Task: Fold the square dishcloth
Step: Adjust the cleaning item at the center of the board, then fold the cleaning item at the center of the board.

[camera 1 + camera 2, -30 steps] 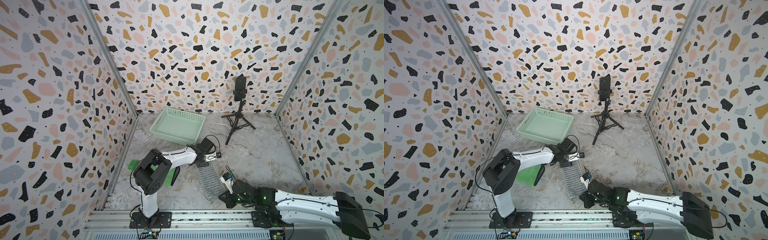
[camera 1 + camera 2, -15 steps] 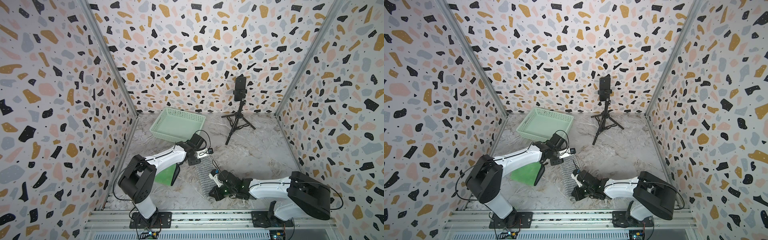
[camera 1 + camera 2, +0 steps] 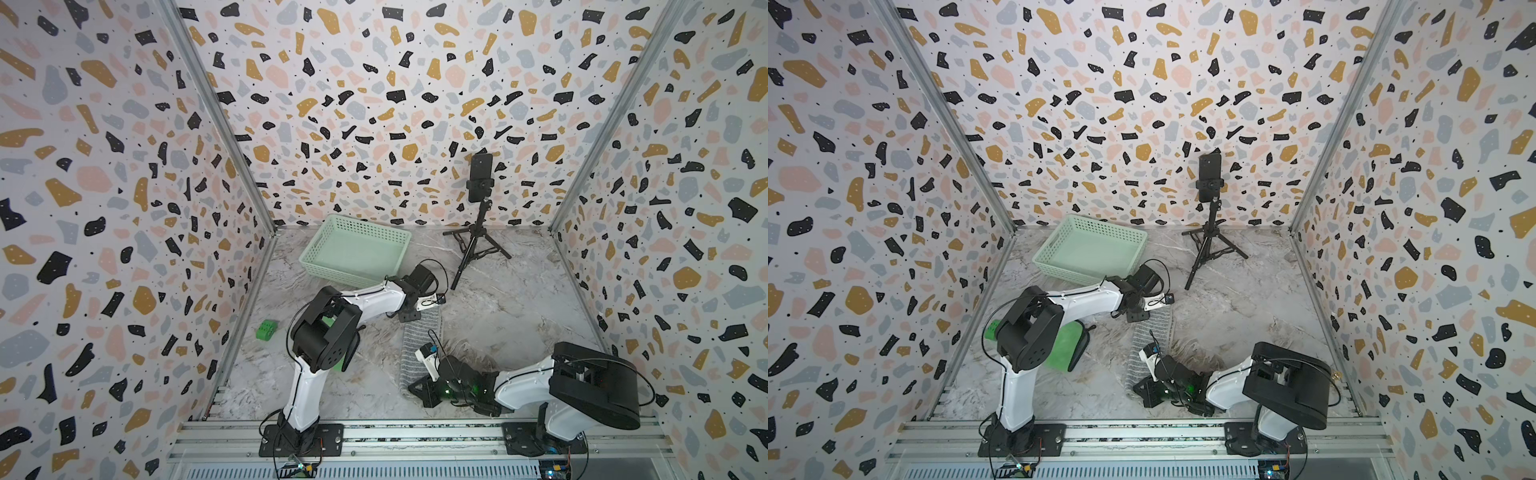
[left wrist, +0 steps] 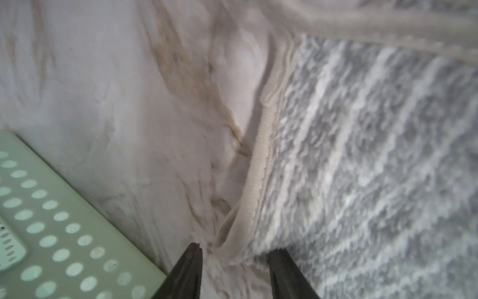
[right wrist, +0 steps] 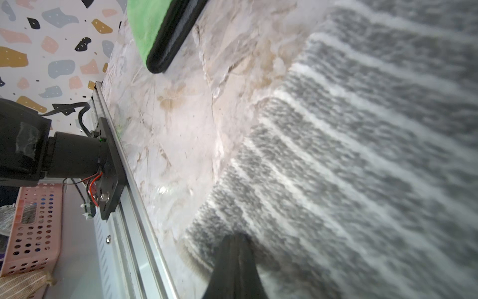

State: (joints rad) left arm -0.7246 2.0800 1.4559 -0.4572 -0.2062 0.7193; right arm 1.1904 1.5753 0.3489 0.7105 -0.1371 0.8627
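In both top views the dishcloth [image 3: 420,349] lies as a narrow strip on the bench [image 3: 519,316], one end near the basket [image 3: 340,272]. Left wrist: the left pincer [image 4: 235,256], narrower than a second ago, straddles that end's hem [image 4: 258,165], apart, probably about to nip it. Right wrist: the right pincer [image 5: 234,242] stays together on the far end.

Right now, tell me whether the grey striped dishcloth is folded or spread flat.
Folded: the grey striped dishcloth lies as a narrow strip in both top views, and the left wrist view shows stacked hems.
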